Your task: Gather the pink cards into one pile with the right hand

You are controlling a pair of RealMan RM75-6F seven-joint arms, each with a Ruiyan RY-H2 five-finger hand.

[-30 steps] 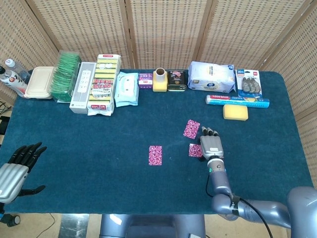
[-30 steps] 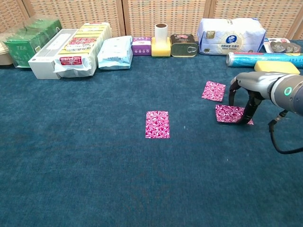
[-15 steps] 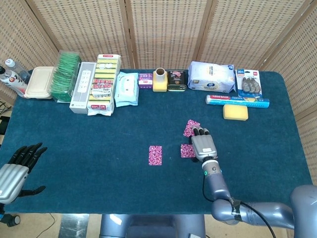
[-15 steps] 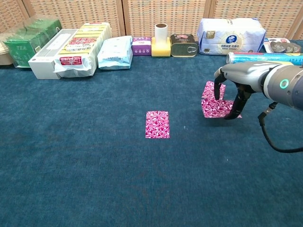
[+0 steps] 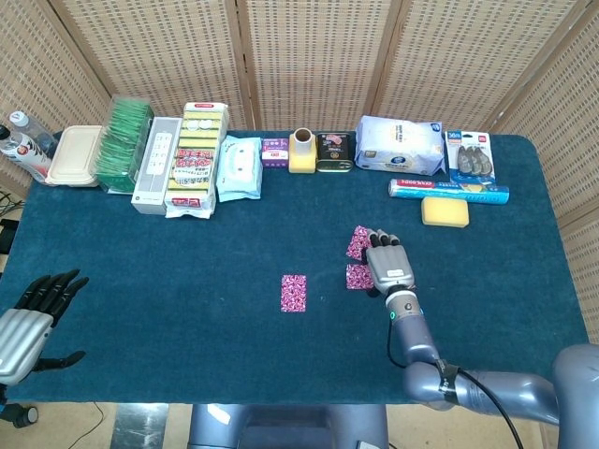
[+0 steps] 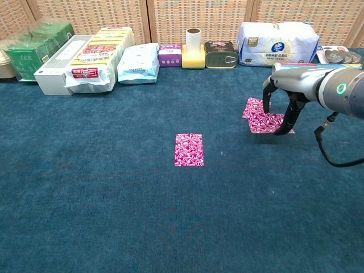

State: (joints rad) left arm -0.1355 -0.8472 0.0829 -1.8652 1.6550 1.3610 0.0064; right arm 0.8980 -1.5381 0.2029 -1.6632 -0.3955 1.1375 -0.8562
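Two pink patterned cards lie on the blue cloth and another is held just above it. One card (image 5: 293, 293) (image 6: 189, 149) sits alone near the table's middle. My right hand (image 5: 387, 267) (image 6: 282, 105) arches over a second card (image 5: 355, 277) (image 6: 263, 123) and grips it between thumb and fingers, low over the cloth. That card's far edge is just short of the third card (image 5: 357, 240) (image 6: 252, 106), which lies just behind it and is partly hidden by the hand in the head view. My left hand (image 5: 33, 313) hangs open off the table's near left edge, holding nothing.
Along the back edge stand green tea packs (image 6: 34, 48), boxes (image 6: 85, 60), a wipes pack (image 6: 138, 61), a yellow holder (image 6: 193, 51), a tin (image 6: 221, 54), a tissue pack (image 6: 278, 35), a foil roll (image 5: 449, 189) and a yellow sponge (image 5: 445, 211).
My right hand carried its card left and then toward the back, so it now is close to the far card. The lone card and my left hand stayed put.
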